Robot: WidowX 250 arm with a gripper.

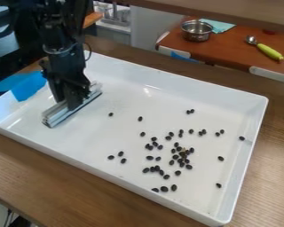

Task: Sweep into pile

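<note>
My gripper [70, 99] is at the left part of the white tray [97, 146], shut on a long, light-coloured sweeping bar [61, 114] that lies slantwise at the tray floor. Many small dark beans [182, 154] are scattered over the tray's middle and right, densest right of centre. A few looser ones [121, 154] lie nearer the bar, and single beans [221, 158] sit close to the right wall. Between the bar and the nearest beans there is a gap.
Raised walls [180, 82] surround the tray, which stands on a brown wooden table [61, 177]. Blue tape [29, 86] covers the tray's left corner. Behind, a reddish-brown surface holds a metal pot [197, 31] and a green-handled spoon [267, 50].
</note>
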